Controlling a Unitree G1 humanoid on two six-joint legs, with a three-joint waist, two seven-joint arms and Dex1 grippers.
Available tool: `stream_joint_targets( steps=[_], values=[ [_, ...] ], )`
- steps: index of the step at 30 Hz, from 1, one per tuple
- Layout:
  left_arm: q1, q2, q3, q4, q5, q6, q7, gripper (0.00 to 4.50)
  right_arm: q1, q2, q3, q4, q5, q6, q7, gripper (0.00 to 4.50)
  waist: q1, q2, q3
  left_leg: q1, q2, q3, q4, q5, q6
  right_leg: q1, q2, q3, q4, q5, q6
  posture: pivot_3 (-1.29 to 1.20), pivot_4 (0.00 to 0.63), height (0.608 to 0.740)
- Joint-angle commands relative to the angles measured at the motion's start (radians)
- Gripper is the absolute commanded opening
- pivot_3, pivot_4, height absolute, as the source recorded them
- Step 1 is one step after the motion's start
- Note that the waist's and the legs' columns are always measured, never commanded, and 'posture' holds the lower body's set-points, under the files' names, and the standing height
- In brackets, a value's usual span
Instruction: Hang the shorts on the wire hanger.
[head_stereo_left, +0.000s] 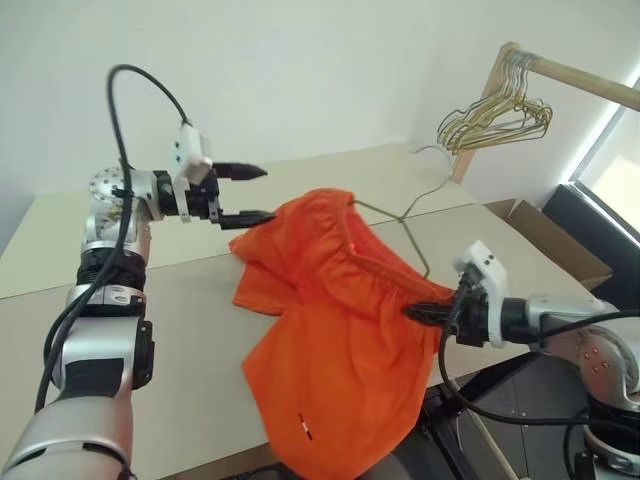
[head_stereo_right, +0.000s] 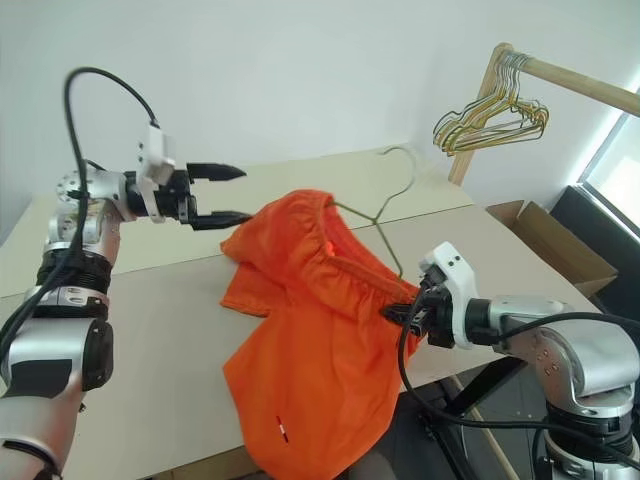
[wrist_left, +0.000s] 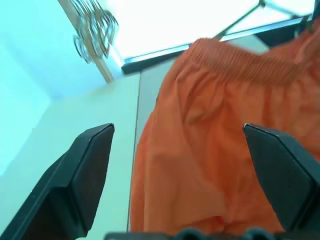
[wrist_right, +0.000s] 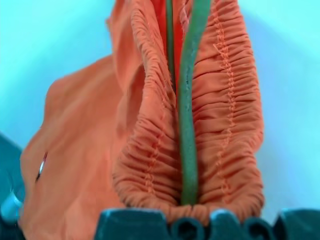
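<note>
Two things are pinched together at the near right edge of the tabletop: the right gripper is clamped shut on the gathered waistband of the shorts and on the wire hanger running through it (the right wrist view shows the green-grey wire lying in the bunched elastic right at the gripper). From that hold the orange cloth sags down past the near edge, its small tag mark low on the hanging leg, while the rest hangs above the middle of the tabletop.

Judging by the drape, the shorts are light, limp and unbreakable; they will slide along smooth wire, so the thick elastic band is the sensible place to grip. The wire looks thin and springy, likely to twist if held at one point only.

Further back, the left gripper hovers level with its jaws wide apart and nothing between them, just beside the far-left bulge of the waistband. The hanger's hook reaches toward the far right corner. Beyond that corner a wooden rail carries a bunch of pale gold hangers, well apart, leaving open room above the tabletop.
</note>
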Motion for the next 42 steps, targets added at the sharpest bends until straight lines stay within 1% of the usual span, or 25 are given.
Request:
stream_joint_targets(
  steps=[1, 5, 8, 10, 15, 17, 20, 24, 27, 31, 34, 37, 42],
  values=[
    [0.043, -0.035, 0.054, -0.204, -0.106, 0.119, 0.099, 4.47, -0.002, 0.054, -0.164, -0.066, 0.007, 0.073, -0.11, 0.0, 0.001, 0.001, -0.001, 0.0, 0.0, 0.0, 0.0, 0.0, 0.0, 0.0, 0.0, 0.0, 0.0, 0.0, 0.0, -0.2, 0.008, 0.74],
    [0.103, -0.09, 0.079, -0.437, -0.212, 0.301, 0.249, 4.47, 0.01, 0.13, -0.293, -0.077, -0.015, 0.076, -0.301, 0.0, 0.001, 0.002, -0.001, 0.001, 0.0, 0.0, 0.0, 0.0, 0.0, 0.0, -0.001, 0.002, 0.001, 0.0, 0.0, -0.23, 0.009, 0.74],
    [0.131, -0.122, 0.102, -0.569, -0.311, 0.429, 0.343, 4.47, 0.023, 0.157, -0.365, -0.091, -0.015, 0.076, -0.421, 0.0, -0.008, 0.004, -0.002, 0.001, 0.0, 0.0, 0.0, 0.0, -0.001, 0.0, -0.001, 0.002, 0.001, 0.0, 0.0, -0.25, 0.009, 0.74],
    [0.146, -0.136, 0.114, -0.631, -0.362, 0.487, 0.395, 4.47, 0.016, 0.179, -0.414, -0.086, -0.011, 0.076, -0.51, 0.0, -0.022, 0.008, -0.005, 0.001, 0.0, 0.0, -0.001, 0.0, -0.001, 0.0, 0.0, 0.002, 0.001, 0.0, 0.0, -0.26, 0.006, 0.74],
    [0.177, -0.143, 0.122, -0.704, -0.425, 0.541, 0.456, 4.47, -0.031, 0.205, -0.512, -0.038, -0.014, 0.076, -0.713, 0.0, -0.051, 0.022, -0.014, 0.003, 0.0, 0.001, -0.001, 0.0, -0.001, 0.002, 0.0, 0.004, -0.001, 0.0, 0.0, -0.26, 0.005, 0.74],
    [0.19, -0.14, 0.119, -0.719, -0.432, 0.544, 0.471, 4.47, -0.055, 0.2, -0.542, -0.017, 0.004, 0.076, -0.77, 0.0, -0.056, 0.023, -0.014, 0.007, 0.0, 0.002, -0.002, 0.0, -0.001, 0.006, 0.0, 0.005, -0.003, 0.0, 0.0, -0.27, 0.004, 0.74],
    [0.206, -0.133, 0.117, -0.737, -0.44, 0.551, 0.496, 4.47, -0.105, 0.153, -0.59, 0.045, 0.043, 0.076, -0.836, 0.0, -0.065, 0.027, -0.015, 0.022, 0.002, 0.003, -0.009, -0.001, 0.001, 0.022, 0.003, 0.005, -0.012, 0.0, 0.0, -0.27, 0.007, 0.74],
    [0.216, -0.128, 0.111, -0.746, -0.444, 0.553, 0.515, 4.47, -0.219, 0.059, -0.657, 0.201, 0.063, 0.076, -0.947, 0.0, -0.073, 0.028, -0.015, 0.034, 0.002, 0.004, -0.015, -0.002, 0.003, 0.034, 0.004, 0.005, -0.017, -0.001, 0.001, -0.27, 0.006, 0.74],
    [0.22, -0.127, 0.106, -0.753, -0.442, 0.546, 0.519, 4.47, -0.275, -0.001, -0.683, 0.31, 0.071, 0.076, -1.011, 0.0, -0.074, 0.027, -0.015, 0.034, 0.002, 0.005, -0.015, -0.002, 0.003, 0.036, 0.004, 0.005, -0.019, -0.001, 0.001, -0.27, 0.001, 0.74],
    [0.216, -0.125, 0.102, -0.752, -0.436, 0.534, 0.52, 4.47, -0.346, -0.078, -0.723, 0.474, 0.027, 0.076, -1.063, 0.0, -0.075, 0.027, -0.015, 0.034, 0.002, 0.006, -0.015, -0.002, 0.003, 0.036, 0.004, 0.006, -0.019, -0.001, 0.001, -0.27, 0.0, 0.74],
    [0.215, -0.119, 0.098, -0.756, -0.435, 0.532, 0.51, 4.47, -0.392, -0.154, -0.74, 0.61, -0.032, 0.076, -1.05, 0.0, -0.075, 0.027, -0.014, 0.033, 0.002, 0.006, -0.016, -0.002, 0.003, 0.037, 0.004, 0.006, -0.02, -0.001, 0.001, -0.26, 0.0, 0.74],
    [0.22, -0.115, 0.096, -0.761, -0.434, 0.531, 0.507, 4.47, -0.424, -0.203, -0.732, 0.695, -0.083, 0.076, -1.023, 0.0, -0.075, 0.027, -0.014, 0.033, 0.003, 0.007, -0.017, -0.002, 0.003, 0.039, 0.005, 0.006, -0.021, -0.001, 0.002, -0.25, 0.0, 0.74],
    [0.225, -0.105, 0.095, -0.766, -0.435, 0.536, 0.503, 4.47, -0.473, -0.252, -0.724, 0.824, -0.166, 0.028, -0.985, 0.0, -0.076, 0.026, -0.013, 0.039, 0.004, 0.007, -0.019, -0.003, 0.005, 0.052, 0.007, 0.005, -0.028, -0.001, 0.003, -0.25, 0.0, 0.74]
  ],
)
